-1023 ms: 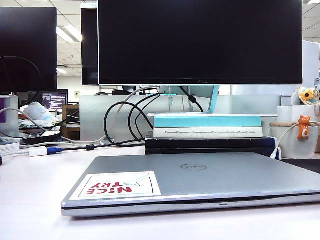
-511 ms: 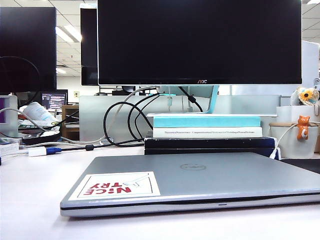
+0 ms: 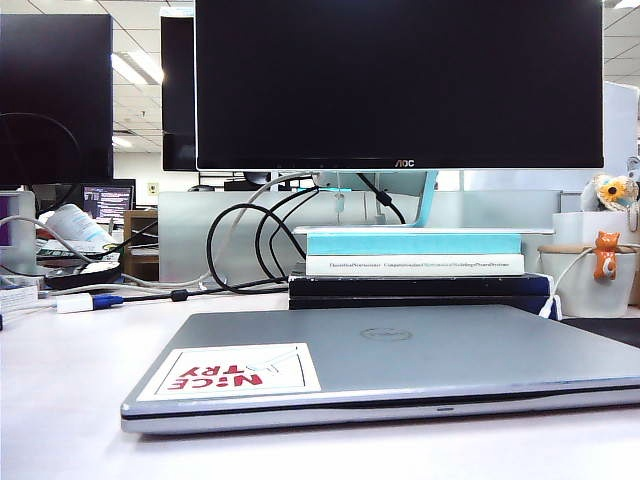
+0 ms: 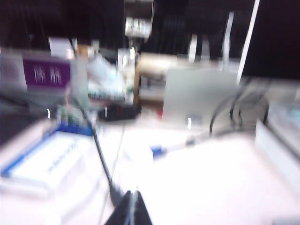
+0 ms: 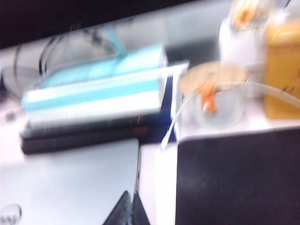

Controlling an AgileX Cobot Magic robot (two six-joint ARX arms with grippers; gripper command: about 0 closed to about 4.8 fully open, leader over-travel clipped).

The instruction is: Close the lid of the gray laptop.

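A: Nearest on the white desk, the gray laptop lies flat, the lid down on its base, "NICE TRY" sticker facing up.

B: And the grippers?

A: Neither shows in the exterior view. The left gripper hovers over bare desk with its tips pressed together, holding nothing; the right gripper is likewise clenched and empty, above the lid's corner.

B: Behind?

A: Stacked books, a white cup whose contents are hidden, then the black monitor.
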